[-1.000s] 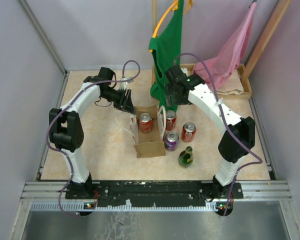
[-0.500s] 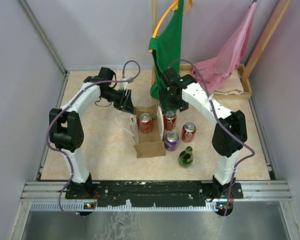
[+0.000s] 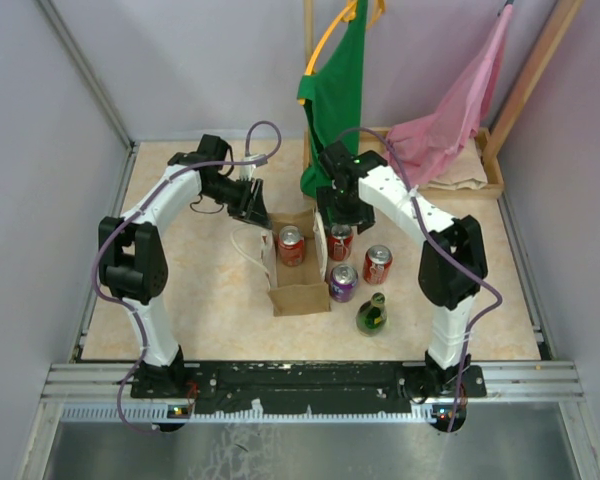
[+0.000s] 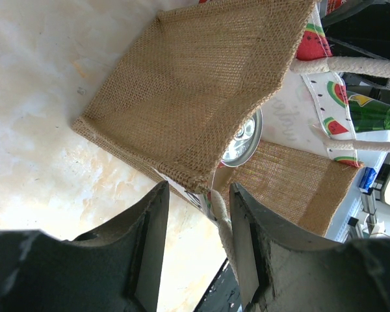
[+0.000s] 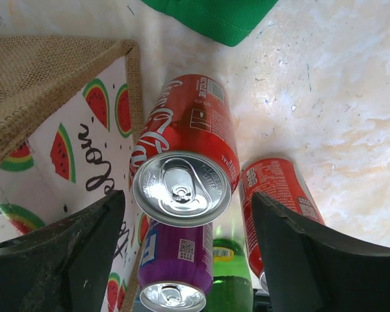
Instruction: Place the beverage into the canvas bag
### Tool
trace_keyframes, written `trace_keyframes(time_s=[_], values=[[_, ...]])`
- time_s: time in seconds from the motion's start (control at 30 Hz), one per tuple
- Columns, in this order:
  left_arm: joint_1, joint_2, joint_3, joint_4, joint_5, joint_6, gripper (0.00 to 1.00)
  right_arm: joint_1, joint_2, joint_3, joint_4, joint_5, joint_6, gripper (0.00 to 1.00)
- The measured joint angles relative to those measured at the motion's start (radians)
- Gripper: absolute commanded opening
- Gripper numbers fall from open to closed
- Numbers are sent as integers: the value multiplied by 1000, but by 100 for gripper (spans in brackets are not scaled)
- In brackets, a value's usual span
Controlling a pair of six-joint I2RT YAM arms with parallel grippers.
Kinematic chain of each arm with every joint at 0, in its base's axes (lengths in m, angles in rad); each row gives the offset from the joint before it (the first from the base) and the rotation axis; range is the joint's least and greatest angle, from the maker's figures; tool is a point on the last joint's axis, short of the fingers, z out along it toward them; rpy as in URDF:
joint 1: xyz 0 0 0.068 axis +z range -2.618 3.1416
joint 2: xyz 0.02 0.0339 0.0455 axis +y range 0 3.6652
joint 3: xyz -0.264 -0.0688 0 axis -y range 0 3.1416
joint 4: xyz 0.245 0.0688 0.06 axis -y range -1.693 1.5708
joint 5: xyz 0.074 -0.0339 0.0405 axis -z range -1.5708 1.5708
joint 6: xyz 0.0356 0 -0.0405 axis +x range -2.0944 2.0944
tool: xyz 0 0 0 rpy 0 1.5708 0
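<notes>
my right claw (image 5: pixel 185 203) hangs wide open around an upright red can (image 5: pixel 182 156), not touching it. the canvas bag (image 5: pixel 84 149) stands just beside it, another can (image 3: pixel 291 245) inside. a purple can (image 5: pixel 175 260), a second red can (image 5: pixel 279 195) and a green bottle (image 3: pixel 371 315) crowd close. my left claw (image 4: pixel 198 188) straddles the bag's corner, half open.

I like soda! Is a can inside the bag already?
Yes, in. A red can stands between the walls of the open canvas bag; the left wrist view shows its silver top inside.
</notes>
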Motion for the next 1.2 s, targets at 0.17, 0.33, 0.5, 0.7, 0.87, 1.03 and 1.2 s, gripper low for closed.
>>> trace_keyframes(time_s=[0.17, 0.33, 0.5, 0.7, 0.87, 1.03, 1.2], values=[[0, 0, 0, 0, 0, 1, 49, 0, 13, 0, 0, -10, 0, 76], [0, 0, 0, 0, 0, 1, 49, 0, 33, -2, 1, -15, -1, 75], [0, 0, 0, 0, 0, 2, 49, 0, 45, -11, 10, -20, 0, 71], [0, 0, 0, 0, 0, 2, 49, 0, 48, -21, 13, -27, -2, 41], [-3, 0, 0, 0, 0, 2, 49, -5, 47, -21, 13, -33, 0, 12], [-4, 0, 0, 0, 0, 2, 49, -4, 47, -11, 5, -16, 0, 0], [-5, 0, 0, -1, -4, 2, 48, -7, 47, 76, -58, 56, -1, 0]])
